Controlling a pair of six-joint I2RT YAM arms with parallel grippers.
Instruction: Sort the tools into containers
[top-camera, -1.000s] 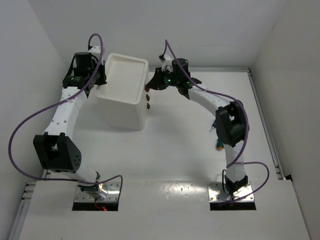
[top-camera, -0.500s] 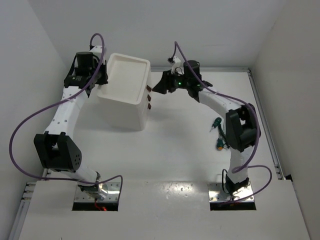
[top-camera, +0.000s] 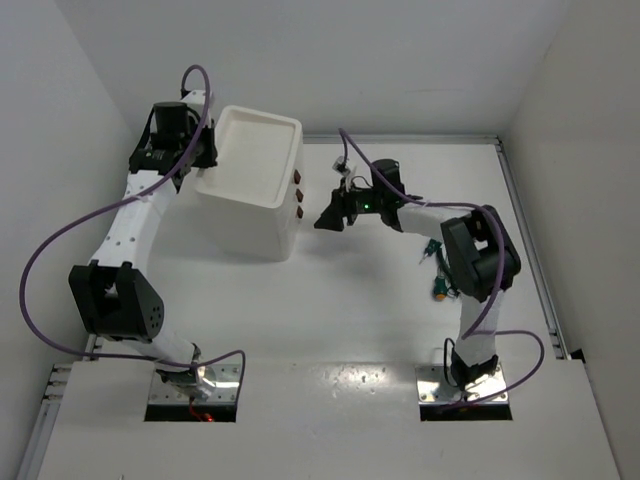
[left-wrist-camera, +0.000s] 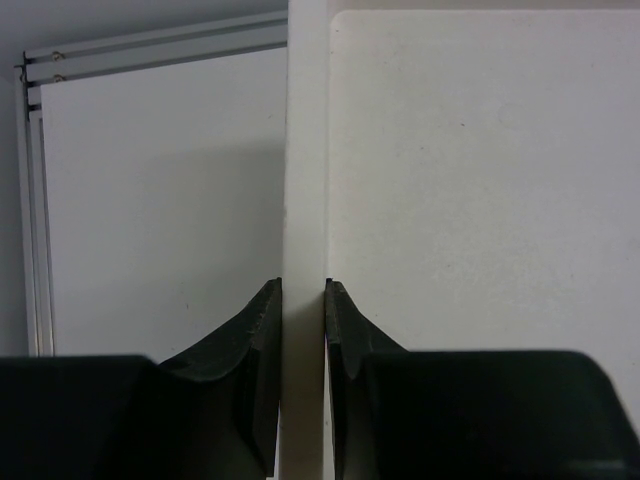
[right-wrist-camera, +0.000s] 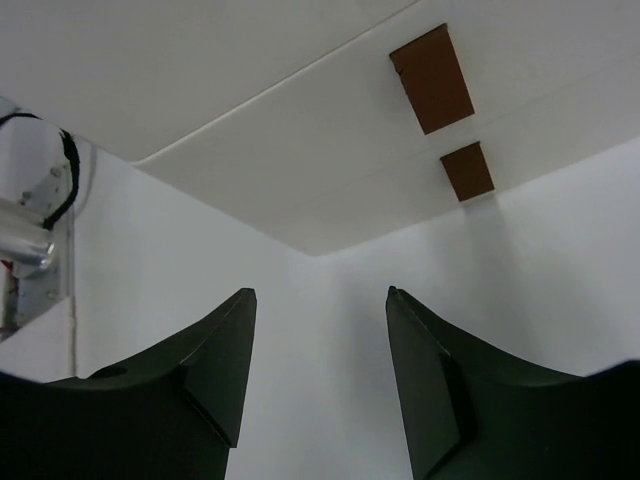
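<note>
The white drawer unit (top-camera: 250, 195) stands at the back left, its recessed tray top (top-camera: 255, 150) showing nothing in it and its brown handles (top-camera: 298, 195) facing right. My left gripper (top-camera: 205, 160) is shut on the tray's left rim; in the left wrist view the fingers (left-wrist-camera: 262, 330) pinch the white rim (left-wrist-camera: 305, 180). My right gripper (top-camera: 326, 220) is open and empty, a short way right of the handles; the right wrist view shows two handles (right-wrist-camera: 432, 65) beyond the spread fingers (right-wrist-camera: 225, 340). A green-handled tool (top-camera: 431, 246) and an orange-yellow handle end (top-camera: 440, 293) peek from behind my right arm. The wrenches are out of view.
White walls close in the table at the back, left and right. A metal rail (top-camera: 525, 230) runs along the right edge, another along the back (left-wrist-camera: 150, 45). My right arm's elbow (top-camera: 475, 255) stands over the tools at the right.
My right gripper has drawn back from the top of the drawer front, moving nearer and lower on the table. The left gripper has kept its hold on the rim.
</note>
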